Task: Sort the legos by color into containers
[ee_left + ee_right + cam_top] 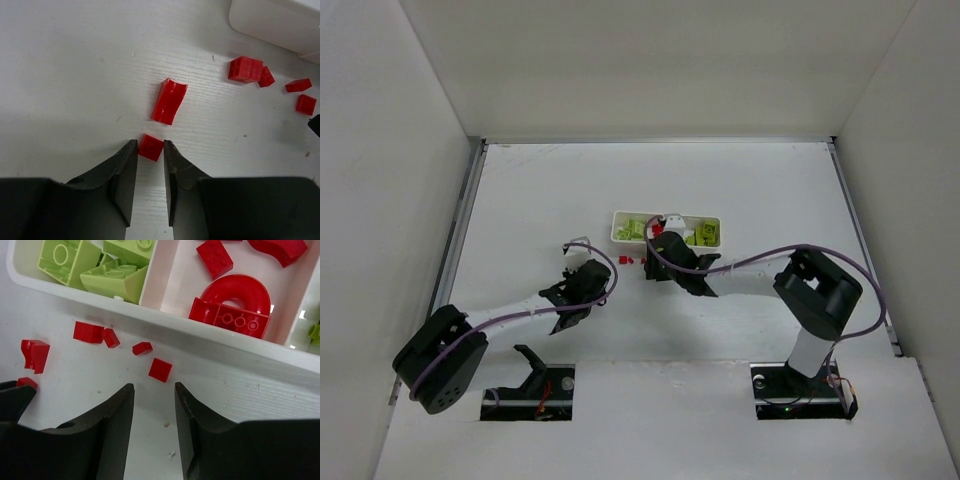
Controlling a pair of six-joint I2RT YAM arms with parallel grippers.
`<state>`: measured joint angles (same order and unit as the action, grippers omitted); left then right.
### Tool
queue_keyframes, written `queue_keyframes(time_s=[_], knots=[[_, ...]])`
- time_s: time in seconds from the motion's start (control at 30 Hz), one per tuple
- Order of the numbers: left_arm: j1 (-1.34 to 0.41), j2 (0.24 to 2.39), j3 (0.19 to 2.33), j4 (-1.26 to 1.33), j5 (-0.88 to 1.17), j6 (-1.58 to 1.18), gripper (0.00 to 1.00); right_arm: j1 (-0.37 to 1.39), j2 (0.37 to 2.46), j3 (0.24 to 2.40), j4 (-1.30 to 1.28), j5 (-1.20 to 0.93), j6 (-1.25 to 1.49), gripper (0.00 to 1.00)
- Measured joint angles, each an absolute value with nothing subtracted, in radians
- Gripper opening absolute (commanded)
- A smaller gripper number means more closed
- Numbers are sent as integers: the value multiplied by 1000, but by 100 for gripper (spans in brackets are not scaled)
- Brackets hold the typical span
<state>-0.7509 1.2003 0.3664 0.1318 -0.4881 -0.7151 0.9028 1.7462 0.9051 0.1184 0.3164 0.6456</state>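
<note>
The white tray (616, 228) holds lime bricks (634, 229) in its left compartment, red ones (230, 302) in the middle and lime ones (706, 236) on the right. Several small red bricks (625, 260) lie on the table just in front of it. My left gripper (149, 145) pinches a small red square brick (151, 147) at its very tips, down on the table. A curved red brick (169, 100) lies just beyond it. My right gripper (154, 387) is open and empty, with a red square plate (160, 369) just ahead of its tips, near the tray's front wall (200, 332).
More red pieces lie left of the right gripper (88, 332) and beside the tray corner (280, 20), including a cluster (245, 69). The two grippers work close together (595, 278) (660, 262). White walls enclose the table on three sides.
</note>
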Motion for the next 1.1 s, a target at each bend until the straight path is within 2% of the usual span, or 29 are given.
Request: queue_keyframes(time_s=[0.33, 0.77, 0.93, 1.1], knots=[[-751, 1119, 345, 134, -471, -713, 18, 924, 1828, 1013, 0, 390, 650, 43], [-753, 997, 303, 138, -440, -714, 18, 950, 1902, 1135, -138, 503, 663, 32], [-751, 953, 285, 138, -420, -717, 18, 968, 1938, 1191, -190, 559, 667, 24], [-751, 913, 269, 140, -413, -722, 18, 979, 1937, 1188, -200, 583, 690, 22]])
